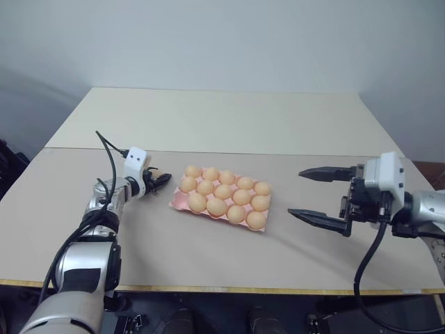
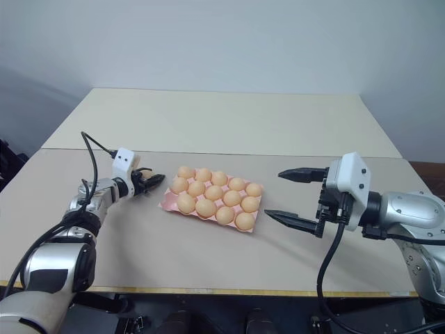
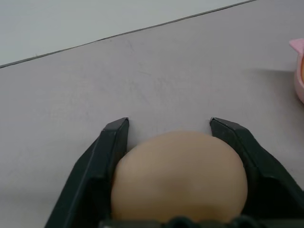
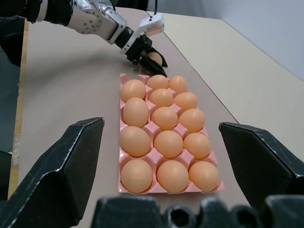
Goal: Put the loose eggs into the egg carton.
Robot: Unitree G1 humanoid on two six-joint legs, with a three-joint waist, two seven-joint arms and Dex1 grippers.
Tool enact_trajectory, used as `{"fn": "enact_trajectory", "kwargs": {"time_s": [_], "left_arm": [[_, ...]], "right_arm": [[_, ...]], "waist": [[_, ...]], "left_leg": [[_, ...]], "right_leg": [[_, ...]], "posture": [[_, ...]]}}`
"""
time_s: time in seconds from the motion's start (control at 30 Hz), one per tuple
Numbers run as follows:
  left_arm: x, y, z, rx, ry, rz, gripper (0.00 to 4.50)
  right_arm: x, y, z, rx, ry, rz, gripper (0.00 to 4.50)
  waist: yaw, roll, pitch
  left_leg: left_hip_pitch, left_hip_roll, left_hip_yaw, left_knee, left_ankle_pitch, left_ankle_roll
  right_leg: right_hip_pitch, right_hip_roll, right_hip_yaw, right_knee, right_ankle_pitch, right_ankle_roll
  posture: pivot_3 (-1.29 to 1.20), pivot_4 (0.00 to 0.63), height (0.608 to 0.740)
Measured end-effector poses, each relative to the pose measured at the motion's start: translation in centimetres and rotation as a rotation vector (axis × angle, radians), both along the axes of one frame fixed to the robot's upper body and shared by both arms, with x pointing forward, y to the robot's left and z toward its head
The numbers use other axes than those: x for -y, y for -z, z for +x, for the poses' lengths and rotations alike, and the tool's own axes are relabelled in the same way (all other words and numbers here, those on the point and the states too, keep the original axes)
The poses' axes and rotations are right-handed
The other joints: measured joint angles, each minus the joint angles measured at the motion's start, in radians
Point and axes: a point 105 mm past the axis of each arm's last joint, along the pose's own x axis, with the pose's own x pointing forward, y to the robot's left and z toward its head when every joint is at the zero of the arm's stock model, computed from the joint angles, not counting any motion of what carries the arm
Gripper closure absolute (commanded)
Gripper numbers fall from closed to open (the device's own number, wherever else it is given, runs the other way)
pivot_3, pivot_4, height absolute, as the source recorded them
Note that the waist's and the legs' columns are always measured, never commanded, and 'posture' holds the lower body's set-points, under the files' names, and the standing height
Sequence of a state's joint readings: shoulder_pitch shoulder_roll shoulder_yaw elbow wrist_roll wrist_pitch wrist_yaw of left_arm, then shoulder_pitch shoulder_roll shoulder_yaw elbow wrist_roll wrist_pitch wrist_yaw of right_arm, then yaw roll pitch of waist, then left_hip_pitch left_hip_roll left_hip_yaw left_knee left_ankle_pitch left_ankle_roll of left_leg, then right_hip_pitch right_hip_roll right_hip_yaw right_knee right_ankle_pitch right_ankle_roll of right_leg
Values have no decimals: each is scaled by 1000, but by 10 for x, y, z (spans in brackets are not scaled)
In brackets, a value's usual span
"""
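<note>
A loose egg (image 3: 180, 175), tan and smooth, sits between the two black fingers of my left gripper (image 3: 168, 122), which is shut on its sides. This gripper (image 1: 161, 179) is low over the table, just left of the egg carton (image 1: 178, 202). The carton is a flat pink tray filled with several eggs (image 1: 223, 191). Its near-left corner cup, the one closest to the left gripper, is bare. My right gripper (image 1: 295, 193) hangs open to the right of the carton, above the table, with nothing between its fingers.
The carton lies on a beige table (image 1: 208, 257) whose front edge runs close to me. A second, lighter table (image 1: 222, 118) joins it behind, and a plain wall rises beyond.
</note>
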State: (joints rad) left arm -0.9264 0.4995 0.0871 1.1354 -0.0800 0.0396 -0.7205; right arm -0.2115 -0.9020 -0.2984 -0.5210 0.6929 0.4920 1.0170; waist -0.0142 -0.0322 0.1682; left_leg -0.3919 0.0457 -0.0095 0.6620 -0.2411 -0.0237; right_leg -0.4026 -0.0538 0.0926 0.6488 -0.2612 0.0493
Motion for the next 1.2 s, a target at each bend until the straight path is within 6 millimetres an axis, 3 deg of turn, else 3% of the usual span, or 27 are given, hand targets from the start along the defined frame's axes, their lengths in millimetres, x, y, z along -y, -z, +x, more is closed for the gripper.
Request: {"fn": "enact_trajectory", "kwargs": {"time_s": [0.23,0.47,0.63,0.73,0.93,1.2], "left_arm": [[3,-2,-18,30,149,-28,2007],[46,-55,-47,174,478,-68,2007],[73,-44,-77,132,667,-55,2007],[76,-33,-84,89,690,-52,2007],[73,-32,-84,80,680,-42,25],[73,-33,-84,86,674,-39,25]], "right_arm": [[0,-1,2,-1,-1,1,0],[0,0,2,-3,-3,3,0],[-1,0,3,-2,-4,6,0],[-1,0,2,-3,-4,6,0],[-1,0,2,-3,-3,5,0],[-1,0,3,0,6,12,0]], "waist": [[-3,0,0],[1,0,0],[-4,0,0],[-6,0,0],[-2,0,0],[-2,0,0]], "left_leg": [[-1,0,0,0,0,0],[-1,0,0,0,0,0],[1,0,0,0,0,0],[1,1,0,0,0,0],[0,0,0,0,0,0],[0,0,0,0,0,0]], "right_leg": [[-1,0,0,0,0,0],[0,0,0,0,0,0],[0,0,1,0,0,0],[0,0,1,1,0,0],[0,0,1,0,0,0],[0,0,1,0,0,0]], "posture": [[0,150,740],[0,150,740],[0,150,740],[0,150,740],[0,150,740],[0,150,740]]}}
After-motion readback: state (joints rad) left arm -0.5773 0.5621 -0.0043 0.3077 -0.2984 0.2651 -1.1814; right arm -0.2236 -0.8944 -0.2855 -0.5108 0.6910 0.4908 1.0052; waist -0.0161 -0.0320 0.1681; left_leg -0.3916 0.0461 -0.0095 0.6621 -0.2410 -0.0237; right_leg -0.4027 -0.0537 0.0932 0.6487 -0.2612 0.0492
